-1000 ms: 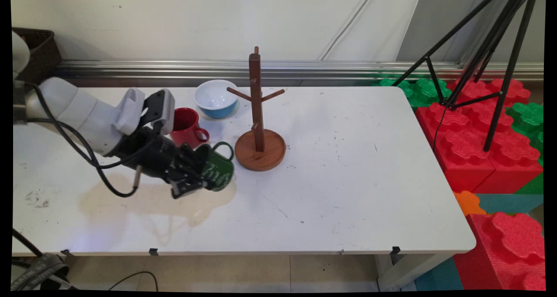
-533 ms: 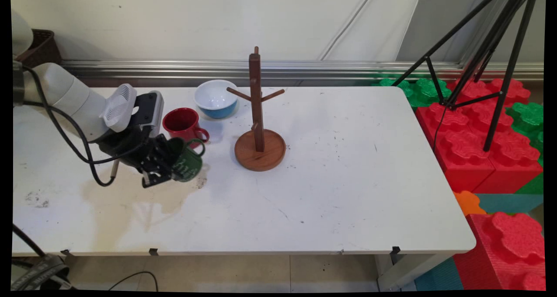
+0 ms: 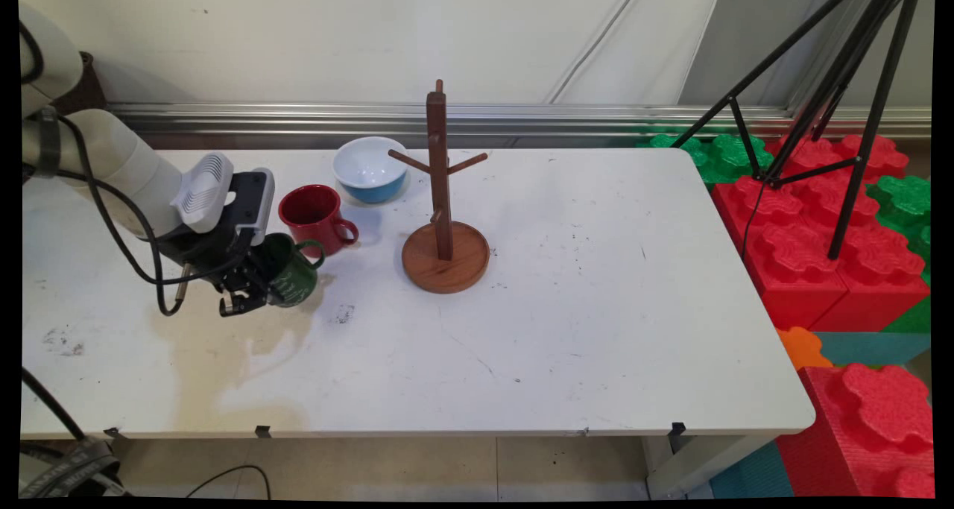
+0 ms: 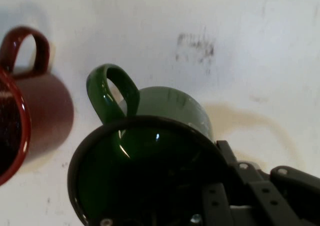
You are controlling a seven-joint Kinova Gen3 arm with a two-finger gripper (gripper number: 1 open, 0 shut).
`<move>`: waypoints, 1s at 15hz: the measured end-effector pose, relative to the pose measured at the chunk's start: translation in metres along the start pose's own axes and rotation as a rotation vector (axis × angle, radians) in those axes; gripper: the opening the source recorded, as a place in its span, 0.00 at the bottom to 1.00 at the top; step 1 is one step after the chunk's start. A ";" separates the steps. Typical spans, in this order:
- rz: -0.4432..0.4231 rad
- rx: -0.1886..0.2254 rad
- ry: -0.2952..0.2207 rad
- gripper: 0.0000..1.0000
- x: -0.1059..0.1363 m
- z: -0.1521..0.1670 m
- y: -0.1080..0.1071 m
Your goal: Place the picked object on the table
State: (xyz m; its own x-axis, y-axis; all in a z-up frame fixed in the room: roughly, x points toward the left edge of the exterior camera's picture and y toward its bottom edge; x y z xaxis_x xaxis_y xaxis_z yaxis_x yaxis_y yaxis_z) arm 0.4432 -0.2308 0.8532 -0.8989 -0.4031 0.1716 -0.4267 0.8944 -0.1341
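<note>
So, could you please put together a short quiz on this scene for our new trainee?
1. True or false: the gripper grips the green mug by its rim.
2. Which thing stands nearest the green mug? A) the red mug B) the blue bowl C) the wooden mug tree
3. Fill in: the mug tree's pegs hold ___ mugs.

Key: 1 true, one finger goes inside the mug; 2 A; 3 no.
</note>
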 end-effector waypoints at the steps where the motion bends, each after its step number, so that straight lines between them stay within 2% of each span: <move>1: 0.006 0.000 -0.014 0.00 0.000 0.003 -0.001; 6: 0.040 0.000 -0.067 0.00 0.001 0.019 -0.004; 15: 0.076 -0.006 -0.109 0.00 0.003 0.033 -0.006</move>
State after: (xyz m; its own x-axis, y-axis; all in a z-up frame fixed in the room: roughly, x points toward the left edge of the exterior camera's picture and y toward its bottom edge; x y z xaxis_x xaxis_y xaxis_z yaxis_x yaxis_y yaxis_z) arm 0.4393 -0.2436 0.8219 -0.9343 -0.3523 0.0541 -0.3564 0.9243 -0.1365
